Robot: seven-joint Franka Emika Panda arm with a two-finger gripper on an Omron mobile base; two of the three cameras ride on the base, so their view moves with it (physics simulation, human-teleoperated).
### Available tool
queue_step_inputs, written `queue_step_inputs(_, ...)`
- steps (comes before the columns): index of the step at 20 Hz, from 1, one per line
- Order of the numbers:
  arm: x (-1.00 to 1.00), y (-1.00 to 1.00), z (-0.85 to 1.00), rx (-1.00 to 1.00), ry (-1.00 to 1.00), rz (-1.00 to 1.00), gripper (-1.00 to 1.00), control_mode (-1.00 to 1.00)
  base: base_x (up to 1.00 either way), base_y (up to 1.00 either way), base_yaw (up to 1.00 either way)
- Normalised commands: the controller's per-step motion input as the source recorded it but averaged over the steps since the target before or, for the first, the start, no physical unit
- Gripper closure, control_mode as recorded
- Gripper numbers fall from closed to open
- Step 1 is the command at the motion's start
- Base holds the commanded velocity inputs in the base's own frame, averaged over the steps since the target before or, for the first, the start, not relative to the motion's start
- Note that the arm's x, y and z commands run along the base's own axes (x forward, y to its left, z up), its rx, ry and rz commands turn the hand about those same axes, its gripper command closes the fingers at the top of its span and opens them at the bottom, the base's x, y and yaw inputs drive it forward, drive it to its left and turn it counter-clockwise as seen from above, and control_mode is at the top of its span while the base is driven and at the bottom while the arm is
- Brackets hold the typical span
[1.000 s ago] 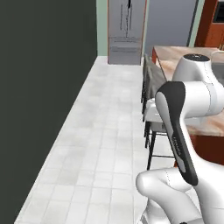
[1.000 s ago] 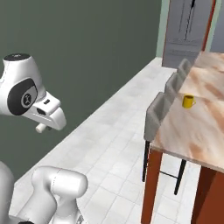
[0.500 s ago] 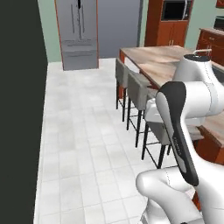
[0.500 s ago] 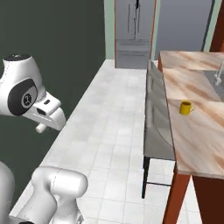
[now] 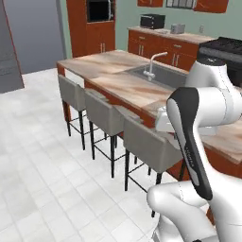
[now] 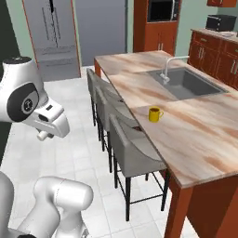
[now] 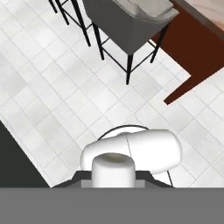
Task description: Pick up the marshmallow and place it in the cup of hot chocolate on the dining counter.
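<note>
- Yellow cup [image 6: 155, 114] with a handle stands on the pink marble counter [image 6: 195, 135], near the sink [image 6: 188, 82].
- 3 grey stools [image 6: 132, 151] line its front.
- Gripper closed; holding a marshmallow.

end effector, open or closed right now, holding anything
End effector: closed, holding the marshmallow.

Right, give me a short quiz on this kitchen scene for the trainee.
1. True or false: the yellow cup stands on the dining counter, not touching the sink.
2. How many grey stools stand along the counter's front? A two, B three, C five.
3. Fill in: the floor is laid with white ____.

Key: 1 true; 2 B; 3 tiles.
</note>
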Motion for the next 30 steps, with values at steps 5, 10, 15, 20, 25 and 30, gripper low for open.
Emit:
queue_step_inputs(5,0.00,0.00,0.00,0.00,0.00,0.00,1.00,1.00,0.73,0.56,-0.73)
queue_step_inputs(10,0.00,0.00,0.00,0.00,0.00,0.00,1.00,1.00,0.78,0.72,-0.72)
queue_step_inputs(15,0.00,0.00,0.00,0.00,0.00,0.00,1.00,1.00,0.56,0.87,-0.65)
queue_step_inputs(20,0.00,0.00,0.00,0.00,0.00,0.00,1.00,1.00,0.54,0.78,-0.51)
queue_step_inputs(25,0.00,0.00,0.00,0.00,0.00,0.00,1.00,1.00,0.72,-0.40,-0.14)
queue_step_inputs(30,0.00,0.00,0.00,0.00,0.00,0.00,1.00,1.00,0.01,-0.88,-0.13)
